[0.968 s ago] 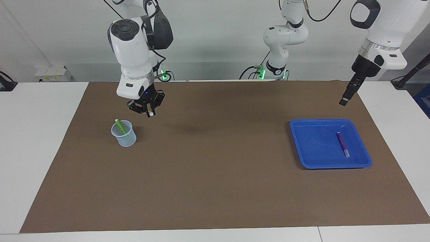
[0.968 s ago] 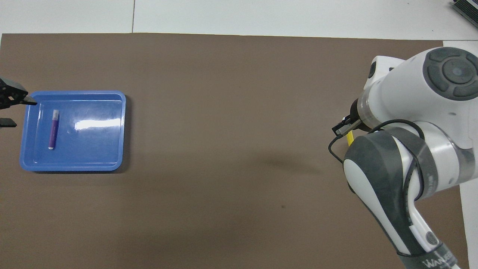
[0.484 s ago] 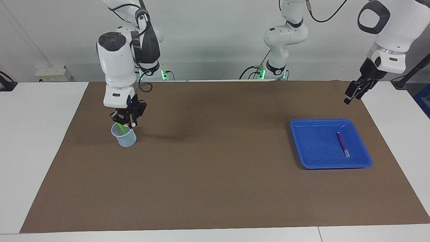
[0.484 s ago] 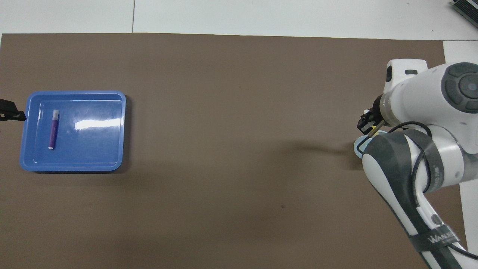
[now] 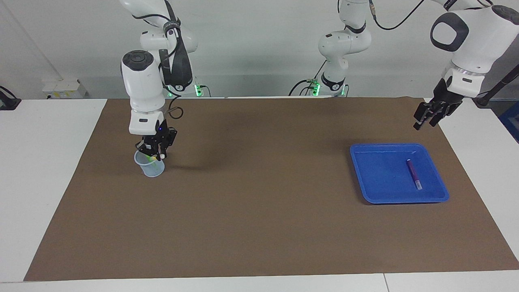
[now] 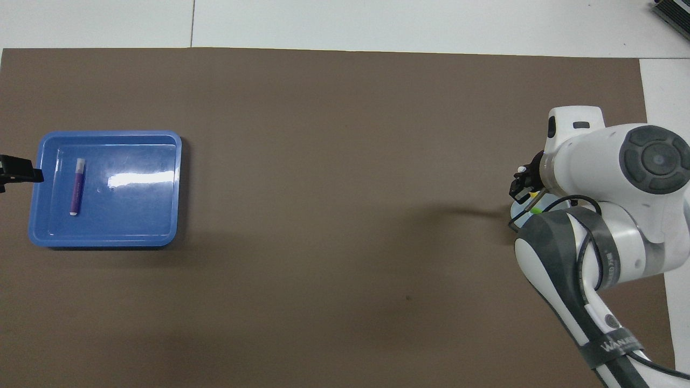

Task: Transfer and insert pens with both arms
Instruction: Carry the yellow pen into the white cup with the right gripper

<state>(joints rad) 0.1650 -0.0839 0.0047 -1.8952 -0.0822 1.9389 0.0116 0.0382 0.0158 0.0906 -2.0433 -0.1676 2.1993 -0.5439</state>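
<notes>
Mostly your brown mat (image 5: 259,227) lies bare; right gripper (image 5: 155,153), clamped on the yellow pen (image 6: 534,195), points down into the cup (image 5: 151,167); left gripper (image 5: 425,118), jaws apart, hangs over the mat's corner.

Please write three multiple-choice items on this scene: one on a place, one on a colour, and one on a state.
1. Where does the purple pen lie?
A. in the blue tray
B. in the clear cup
C. on the bare brown mat

2. What colour is the pen standing in the clear cup?
A. red
B. green
C. black

3. How is the right gripper?
A. wide open over the tray
B. shut, at the cup's mouth
C. resting flat on the mat

Answers:
1 A: the pen lies flat inside the tray, toward the left arm's end of the table.
2 B: the green pen shows through the cup's wall.
3 B: its fingertips meet right over the cup, on something yellowish; the left gripper waits in the air beside the tray.
</notes>
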